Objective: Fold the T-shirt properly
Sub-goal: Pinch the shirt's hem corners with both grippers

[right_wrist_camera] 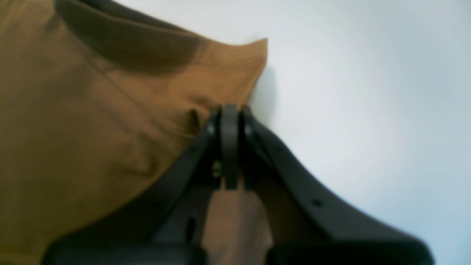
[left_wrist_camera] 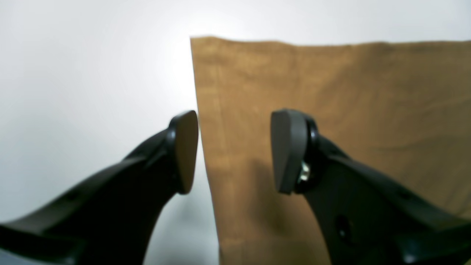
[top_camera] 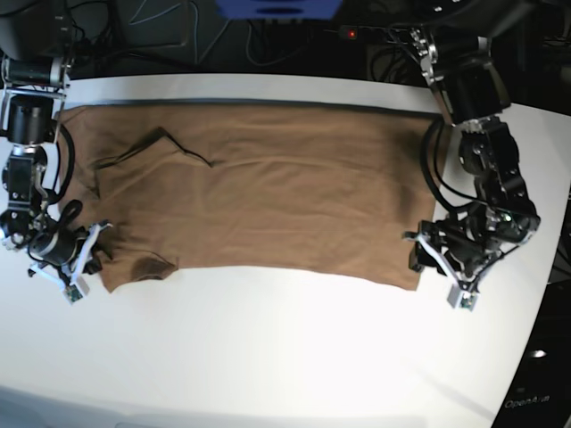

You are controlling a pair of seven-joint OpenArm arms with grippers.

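At T-shirt (top_camera: pixel 268 201) ends: right tool (right_wrist_camera: pixel 230 110) pinching shoulder cloth; left tool (left_wrist_camera: pixel 234 151) spread wide, straddling hem corner.

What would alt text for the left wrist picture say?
A tan T-shirt lies flat on a white table, its straight edge running between the open black jaws of the left gripper, which hold nothing.

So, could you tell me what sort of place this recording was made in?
Most likely a robotics lab bench: a plain white table carrying only the T-shirt, two robot arms mounted at its sides, and tangled cables with electronics along the back edge.
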